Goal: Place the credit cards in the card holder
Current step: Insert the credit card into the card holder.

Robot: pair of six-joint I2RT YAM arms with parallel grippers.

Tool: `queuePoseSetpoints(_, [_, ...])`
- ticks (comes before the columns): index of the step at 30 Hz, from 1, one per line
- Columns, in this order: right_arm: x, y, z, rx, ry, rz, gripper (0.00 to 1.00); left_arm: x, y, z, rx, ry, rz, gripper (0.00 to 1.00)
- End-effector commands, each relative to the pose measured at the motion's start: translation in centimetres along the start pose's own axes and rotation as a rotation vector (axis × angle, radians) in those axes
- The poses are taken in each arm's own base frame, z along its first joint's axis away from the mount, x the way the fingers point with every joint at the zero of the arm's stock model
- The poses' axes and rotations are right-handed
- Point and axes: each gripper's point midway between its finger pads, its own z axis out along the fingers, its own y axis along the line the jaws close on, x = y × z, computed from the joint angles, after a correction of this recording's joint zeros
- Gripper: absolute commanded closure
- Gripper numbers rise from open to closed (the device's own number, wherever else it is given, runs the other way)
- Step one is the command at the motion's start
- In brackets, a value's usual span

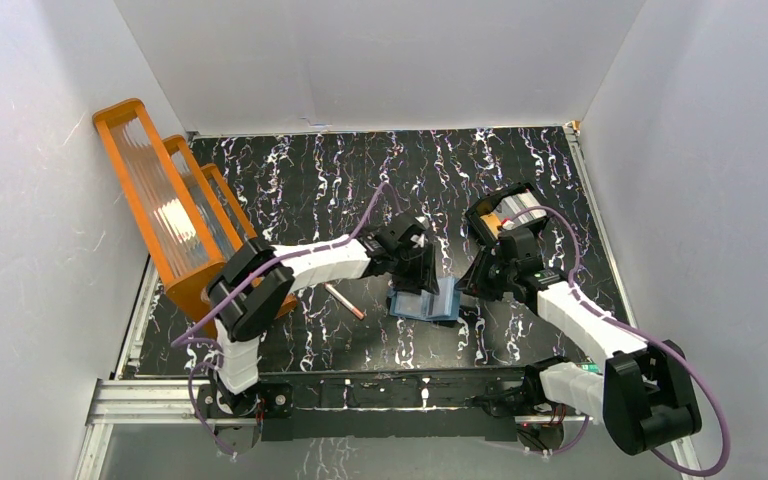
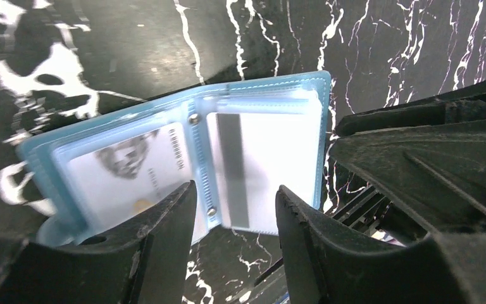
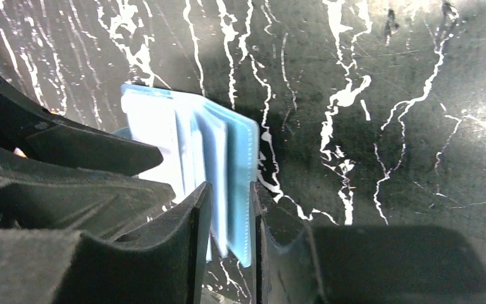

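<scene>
**Left claw** (image 2: 235,190): released. Its two black, ridged plastic fingers (image 2: 164,234) stand wide apart with nothing between them. They are poised over the teal-blue, book-style soft-plastic card holder (image 2: 201,161). The card holder lies spread open on the black, white-veined marble-pattern table (image 2: 133,44), directly beneath this claw.

**Contents seen past this claw:** Beyond the left finger, a clear glossy pocket carries a flat white credit card (image 2: 126,168) with a grey portrait print. Beyond the right finger, a pale credit card (image 2: 253,158) with a dark stripe sits in the facing pocket. Two small metal rivets mark the spine.

**Right claw** (image 3: 231,190): its fingers flank one cover of the card holder and a fan of thin clear pockets, which stand on edge between them. I cannot tell whether they pinch or merely bracket it.

**Surroundings:** Behind my right claw, a black compartmented plastic tray (image 1: 478,218) holds orange-gold and silver cards (image 1: 512,212). To the left of my left claw lies a thin pink-brown stick (image 1: 345,300). Farther off on that side stands a large orange ribbed rack (image 1: 165,215).
</scene>
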Motion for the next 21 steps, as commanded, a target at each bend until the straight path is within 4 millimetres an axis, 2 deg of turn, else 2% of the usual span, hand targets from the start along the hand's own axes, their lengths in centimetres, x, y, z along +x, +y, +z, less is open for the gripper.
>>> queuePoseSetpoints(1, [-1.2,2.9,-1.6,-0.086,-0.02,-0.002,0.64,-1.6,0.6,-3.9,-0.001,-0.058,-0.004,0.52])
queuePoseSetpoints(6, [-1.6,4.6,-2.4,-0.161,-0.031,0.026,0.63,-2.2,2.0,-5.3,-0.024,-0.081,-0.005,0.54])
queuePoseSetpoints(11, [-1.8,5.3,-2.5,-0.189,-0.029,0.032,0.67,-2.2,2.9,-5.5,-0.01,-0.076,-0.015,0.58])
queuePoseSetpoints(16, [-1.2,4.7,-1.8,-0.17,-0.004,0.052,0.65,-1.8,5.0,-5.5,-0.081,-0.067,-0.004,0.59])
queuePoseSetpoints(21, [-0.7,3.7,-0.9,-0.14,0.01,0.062,0.6,-1.1,6.2,-5.3,-0.123,-0.045,0.009,0.56])
